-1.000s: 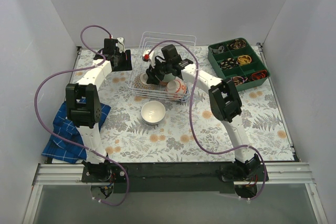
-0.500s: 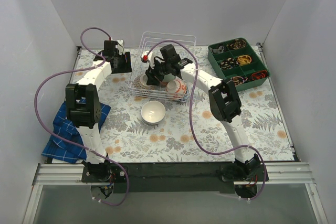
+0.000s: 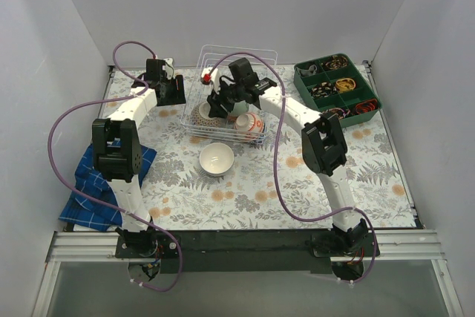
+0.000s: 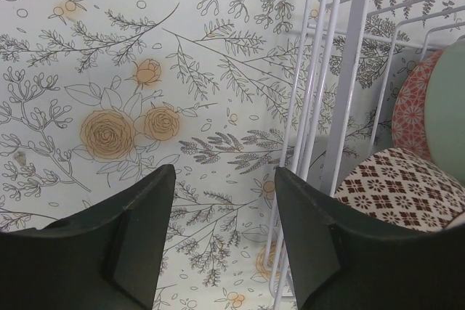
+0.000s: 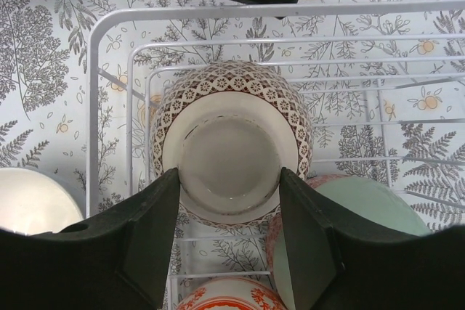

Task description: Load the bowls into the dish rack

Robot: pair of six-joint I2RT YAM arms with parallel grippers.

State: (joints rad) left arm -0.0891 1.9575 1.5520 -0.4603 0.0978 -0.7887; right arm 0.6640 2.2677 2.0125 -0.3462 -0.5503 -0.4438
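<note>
Counting the bowls gives five: four are in the dish rack (image 5: 290, 10) and one is outside it. There is one rack, of thin white wire, standing at the far middle of the flowered surface (image 3: 297, 183). In its left part lies the dark patterned bowl (image 5: 232, 150), with its base turned to the right wrist camera. To the right of it are the mint green bowl (image 5: 363, 212) and the pinkish-red patterned bowl (image 4: 410, 103), close against each other. The orange-red patterned bowl (image 3: 250, 125) is at the near right side of the rack. The plain white bowl (image 3: 217, 159) stands upright on the surface, just near of the rack.

One dark green tray (image 3: 319, 61) with compartments is at the far right, and one blue checked cloth (image 3: 89, 198) at the near left.

The left fingers (image 4: 138, 237) are wide apart, hold nothing, and hang over the surface just left of the rack. The right fingers (image 5: 145, 237) are also wide apart, one on each side of the dark patterned bowl; I cannot tell if they touch it.
</note>
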